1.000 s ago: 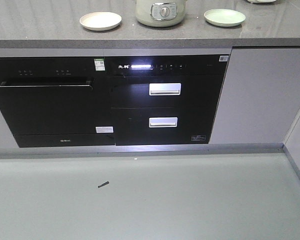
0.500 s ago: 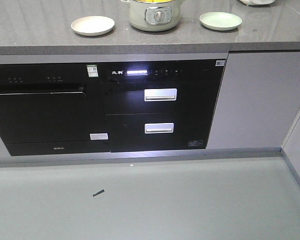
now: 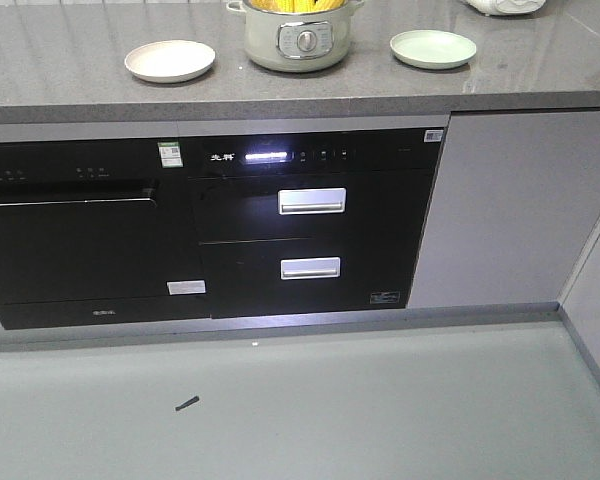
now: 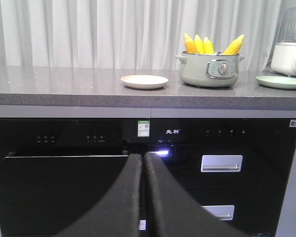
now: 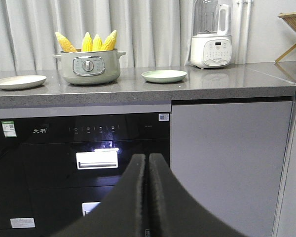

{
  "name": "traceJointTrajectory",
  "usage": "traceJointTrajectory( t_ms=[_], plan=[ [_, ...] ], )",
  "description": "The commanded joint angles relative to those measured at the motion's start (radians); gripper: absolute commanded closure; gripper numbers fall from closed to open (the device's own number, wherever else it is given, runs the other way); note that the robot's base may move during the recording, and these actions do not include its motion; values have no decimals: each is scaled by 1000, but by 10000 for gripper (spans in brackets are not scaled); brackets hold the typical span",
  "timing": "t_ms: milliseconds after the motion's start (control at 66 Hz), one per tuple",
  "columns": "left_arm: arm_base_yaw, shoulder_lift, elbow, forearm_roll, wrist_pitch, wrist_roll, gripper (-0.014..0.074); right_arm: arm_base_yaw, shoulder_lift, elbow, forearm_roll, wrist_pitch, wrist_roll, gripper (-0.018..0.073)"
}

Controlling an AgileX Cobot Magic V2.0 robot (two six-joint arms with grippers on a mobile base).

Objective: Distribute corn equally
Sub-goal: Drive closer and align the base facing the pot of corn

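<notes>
The left gripper (image 4: 143,159) is shut tight. Its two dark fingers (image 4: 123,197) press flat together, and nothing is between them. The right gripper (image 5: 148,157) is the same: jaws closed, holding nothing.

The corn (image 4: 210,45) is not near either one. Four yellow cobs stand with their tips sticking up out of a pale green pot (image 4: 209,70). The pot sits on the gray counter (image 4: 64,89).

From the left jaws, the pot is high up and off to the right, well apart from them. A cream plate (image 4: 144,81) lies almost straight above these jaws, just left of the pot. A green plate (image 4: 281,82) lies on the pot's other side, even farther right.

From the right jaws it is the other way round — the pot and corn are up and to the left. The green plate is nearly straight above, and the cream plate is far off to the left. A white blender (image 5: 211,37) stands up and to the right of these jaws, and a wooden rack (image 5: 293,24) peeks in at the far right edge.

Both pairs of jaws point at the black oven fronts (image 3: 90,240) under the counter. A silver drawer handle (image 5: 96,159) is just left of the right jaws.

In the front view no gripper shows, and a small dark scrap (image 3: 187,403) lies on the floor.
</notes>
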Motion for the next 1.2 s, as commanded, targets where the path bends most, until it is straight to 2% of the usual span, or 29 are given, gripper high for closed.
traceJointTrajectory(
  t_ms=[0,1182],
  plan=[
    [-2,-16,12,-5,-78,-7,603,0,-3,11,-8,-73,-9,561],
    [-2,-16,12,-5,-78,-7,603,0,-3,11,-8,-74,-9,561]
  ],
)
